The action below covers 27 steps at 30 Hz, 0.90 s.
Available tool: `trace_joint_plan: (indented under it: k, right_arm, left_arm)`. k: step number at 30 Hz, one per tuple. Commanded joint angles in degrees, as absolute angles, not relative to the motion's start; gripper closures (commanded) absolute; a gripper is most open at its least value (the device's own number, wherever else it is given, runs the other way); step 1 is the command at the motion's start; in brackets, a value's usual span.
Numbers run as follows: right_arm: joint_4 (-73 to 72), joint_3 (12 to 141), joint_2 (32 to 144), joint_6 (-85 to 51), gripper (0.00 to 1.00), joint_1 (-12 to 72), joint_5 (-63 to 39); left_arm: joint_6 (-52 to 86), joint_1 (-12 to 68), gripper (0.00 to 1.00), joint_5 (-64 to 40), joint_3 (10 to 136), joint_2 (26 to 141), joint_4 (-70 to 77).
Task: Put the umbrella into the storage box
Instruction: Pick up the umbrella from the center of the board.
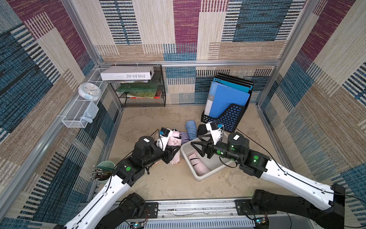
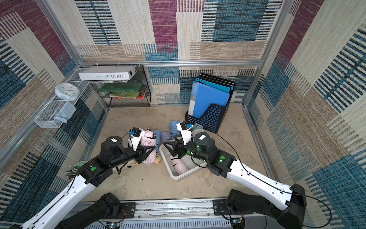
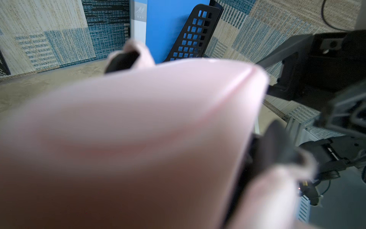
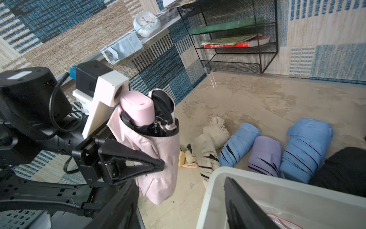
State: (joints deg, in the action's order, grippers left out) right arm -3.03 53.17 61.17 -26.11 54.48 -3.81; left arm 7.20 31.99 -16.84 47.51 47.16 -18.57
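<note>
In both top views my left claw [image 1: 175, 151] clenches a pink umbrella [image 1: 175, 141], aloft just beside the storage box [image 1: 200, 176]. A stowed umbrella [image 1: 198, 163] already lies inside. My right claw [image 1: 195, 140] hangs released over the box, crowding the drop, I judge.

Left wrist: pink fabric blocks much of the view.

Right wrist: the near rim [image 4: 215, 174] is not yet cleared, and more folded umbrellas [image 4: 239, 142] wait beyond.

Pink umbrella [image 3: 138, 138] is blurred to mush in the left wrist view. Storage box [image 4: 277, 190] gets cropped by the right wrist frame; boxed umbrella [image 1: 198, 165] is mostly cut off there too.
</note>
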Motion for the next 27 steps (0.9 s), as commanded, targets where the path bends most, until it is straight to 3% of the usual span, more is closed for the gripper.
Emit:
trace_joint_plan:
  k: [1, 10, 20, 27]
  right_arm:
    - [-10.87, 53.71, 63.09, -29.57, 0.27, 54.99, -6.36]
    - [-17.70, 54.98, 68.66, -32.21, 0.25, 56.16, -9.53]
    - [-5.87, 49.20, 58.77, -25.52, 0.24, 56.14, -3.57]
    - [-5.37, 49.78, 62.75, -26.80, 0.23, 56.58, -7.20]
  left_arm:
    - [8.25, 31.99, 0.57, -19.90, 47.47, 47.50, -11.51]
    - [11.06, 32.34, 0.57, -20.03, 46.07, 49.33, -3.10]
    - [25.51, 32.52, 0.57, -14.61, 43.26, 49.66, 7.84]
    - [31.93, 34.24, 0.57, -10.16, 42.32, 50.27, 12.72]
